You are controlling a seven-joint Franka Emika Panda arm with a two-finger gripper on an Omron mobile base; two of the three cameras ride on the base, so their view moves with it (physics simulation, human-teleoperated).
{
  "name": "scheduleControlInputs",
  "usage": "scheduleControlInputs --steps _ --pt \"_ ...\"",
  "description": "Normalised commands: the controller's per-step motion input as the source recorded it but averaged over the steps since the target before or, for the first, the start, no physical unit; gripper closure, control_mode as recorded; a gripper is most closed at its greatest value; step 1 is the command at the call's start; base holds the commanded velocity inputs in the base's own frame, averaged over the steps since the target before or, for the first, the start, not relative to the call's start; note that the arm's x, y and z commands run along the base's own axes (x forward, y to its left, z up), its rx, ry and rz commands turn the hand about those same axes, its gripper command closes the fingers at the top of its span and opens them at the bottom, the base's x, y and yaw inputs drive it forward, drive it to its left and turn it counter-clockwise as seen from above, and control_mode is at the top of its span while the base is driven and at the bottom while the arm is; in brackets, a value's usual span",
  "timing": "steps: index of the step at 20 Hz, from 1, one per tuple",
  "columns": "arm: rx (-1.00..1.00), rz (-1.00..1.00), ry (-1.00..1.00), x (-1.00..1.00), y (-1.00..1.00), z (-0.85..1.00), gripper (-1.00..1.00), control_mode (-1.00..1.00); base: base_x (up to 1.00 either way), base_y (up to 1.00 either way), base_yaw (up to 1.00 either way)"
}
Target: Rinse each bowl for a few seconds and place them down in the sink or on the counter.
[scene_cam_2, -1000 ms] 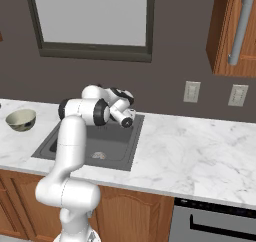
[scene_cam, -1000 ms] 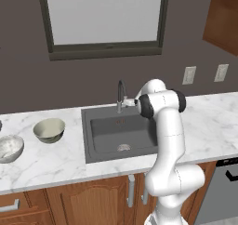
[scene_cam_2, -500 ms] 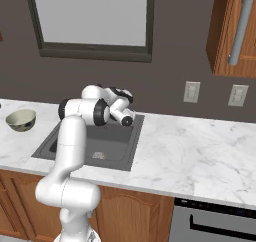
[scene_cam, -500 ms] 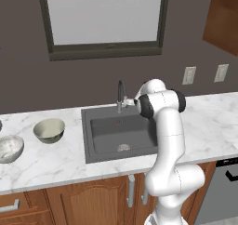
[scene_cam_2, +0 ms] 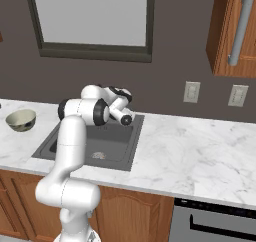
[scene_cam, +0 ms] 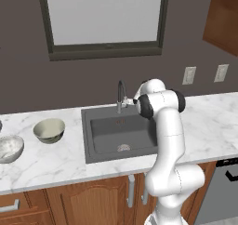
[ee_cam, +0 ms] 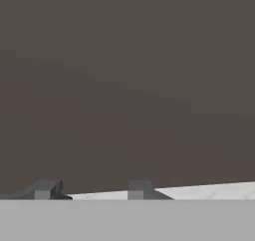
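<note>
No legible text or labels

The sink [scene_cam: 121,135] basin is left open from above, access at its back rim being narrowed by the faucet [scene_cam: 120,95], while both bowls [scene_cam: 49,130] are set unobstructed on the counter [scene_cam: 56,161].

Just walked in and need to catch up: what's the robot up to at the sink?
The white arm reaches over the back of the sink, its hand near the faucet and facing the dark wall. The fingers stand apart with nothing between them. Both bowls sit on the counter left of the sink: the olive-beige bowl and the marbled grey bowl. No water shows at the faucet, so rinsing hasn't visibly begun.
</note>
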Motion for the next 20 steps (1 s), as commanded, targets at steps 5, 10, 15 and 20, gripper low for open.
scheduleControlInputs --steps 5,10,15,20 --pt "0.00 -0.01 0.04 0.00 -0.39 -0.30 1.00 -1.00 0.00 0.00 0.00" --pt "0.00 -0.01 0.04 0.00 -0.44 -0.29 1.00 -1.00 0.00 0.00 0.00" --pt "0.00 -0.01 0.03 -0.01 -0.47 -0.34 1.00 -1.00 0.00 0.00 0.00" --pt "0.00 -0.01 0.04 -0.05 -0.49 -0.38 1.00 -1.00 0.00 0.00 0.00"
